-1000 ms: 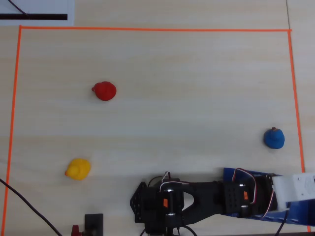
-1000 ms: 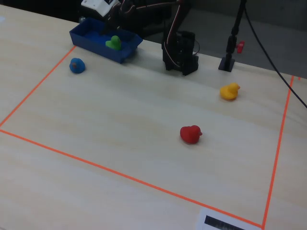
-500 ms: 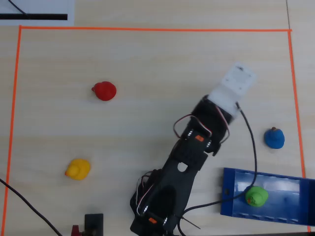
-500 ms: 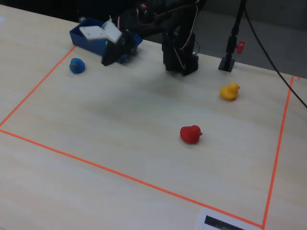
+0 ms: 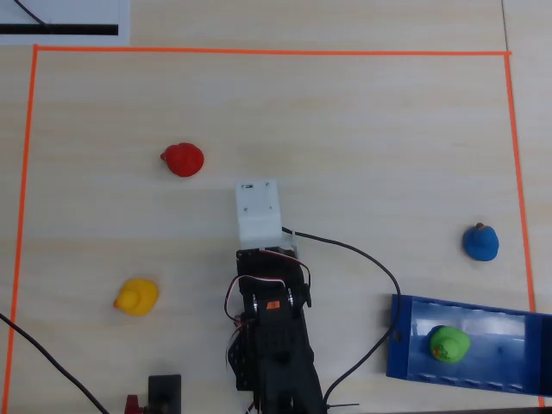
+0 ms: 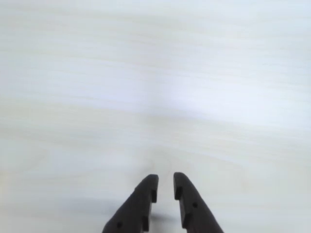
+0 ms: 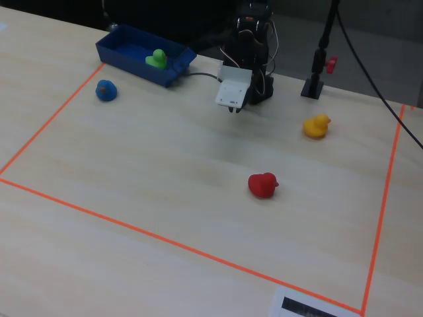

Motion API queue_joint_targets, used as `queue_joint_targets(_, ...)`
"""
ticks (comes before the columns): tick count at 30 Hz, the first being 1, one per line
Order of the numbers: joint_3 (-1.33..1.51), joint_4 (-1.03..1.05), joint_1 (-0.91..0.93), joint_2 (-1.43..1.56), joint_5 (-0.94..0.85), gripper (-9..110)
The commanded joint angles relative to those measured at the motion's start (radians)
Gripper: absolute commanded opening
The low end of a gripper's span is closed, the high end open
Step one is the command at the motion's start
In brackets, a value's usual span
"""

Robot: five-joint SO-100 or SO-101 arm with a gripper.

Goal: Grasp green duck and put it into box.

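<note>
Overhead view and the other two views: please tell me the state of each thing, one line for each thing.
green duck: inside the box, not held.
box: on the table, holding only the green duck.
gripper: empty, jaws almost closed with a thin gap, above bare table.
red duck: on the table, untouched.
yellow duck: on the table, untouched.
blue duck: on the table, outside the box.

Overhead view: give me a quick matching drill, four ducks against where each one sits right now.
Things:
1. green duck
2. blue duck
3. red duck
4. yellow duck

Places:
A. on the table, lower left
B. inside the box
C. on the table, upper left of centre
D. on the table near the right tape line, above the box

Pairs: 1-B, 2-D, 3-C, 4-A
</note>
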Motion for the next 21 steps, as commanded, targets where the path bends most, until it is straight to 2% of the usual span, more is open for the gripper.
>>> queue_joint_targets(1, 0.086, -0.008, -0.017, 0.094, -0.026, 0)
queue_joint_targets(21, 0.308, -0.060, 0.040, 0.163, -0.026, 0)
